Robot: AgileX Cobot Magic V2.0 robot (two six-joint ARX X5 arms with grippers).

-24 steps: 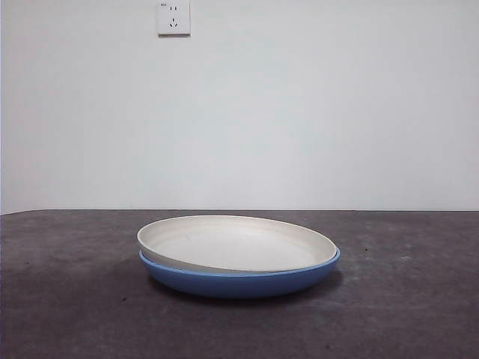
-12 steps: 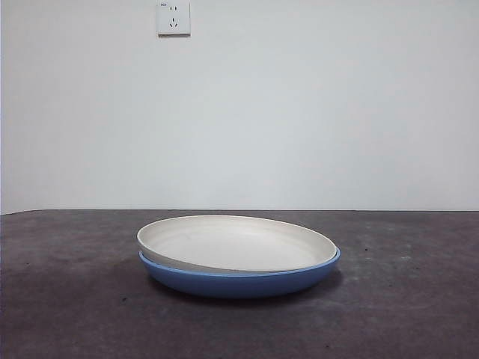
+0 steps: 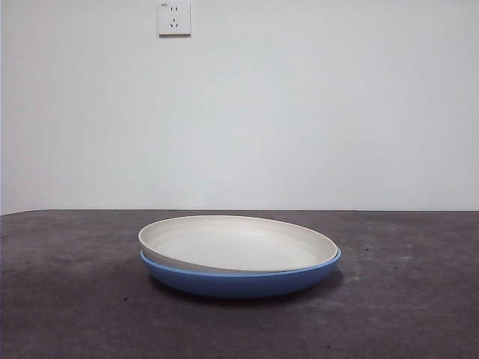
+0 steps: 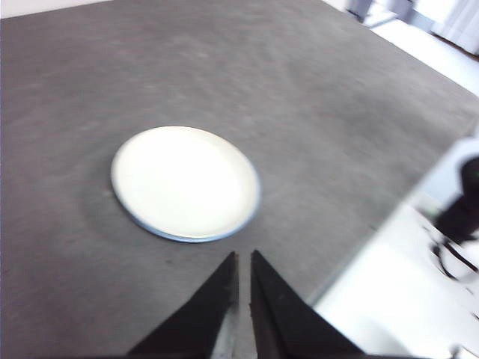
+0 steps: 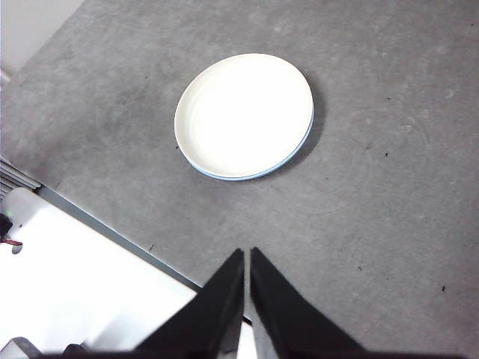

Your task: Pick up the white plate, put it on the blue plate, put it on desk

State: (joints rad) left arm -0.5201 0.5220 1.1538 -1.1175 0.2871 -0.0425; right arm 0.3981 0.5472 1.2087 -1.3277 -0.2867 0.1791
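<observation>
**A:** Take the blue plate (image 3: 239,283) as the landmark. What sits to its left?

**B:** Only bare desk (image 3: 67,299), dark grey-brown and mottled. On the wall behind, up and to the left of the blue plate, there is a white socket (image 3: 174,18).

**A:** And on the blue plate itself?

**B:** The white plate (image 3: 238,243) lies in it, touching it, but not level: its left rim rides above the blue rim, while its right edge sinks down inside the blue one (so it tilts down toward the right). From above, in both wrist views, the blue plate shows only as a thin crescent along one edge of the white plate (image 4: 184,182).

**A:** To the right of the blue plate?

**B:** Desk again, with a few small specks on it.

**A:** The grippers?

**B:** Neither appears in the front view. The left gripper (image 4: 243,262) hangs above the desk, well apart from the blue plate, its jaws closed to a thin slit and holding nothing. The right gripper (image 5: 247,258) hangs likewise well apart from the blue plate (image 5: 299,146), over the desk's edge, jaws pressed nearly together and empty.
</observation>
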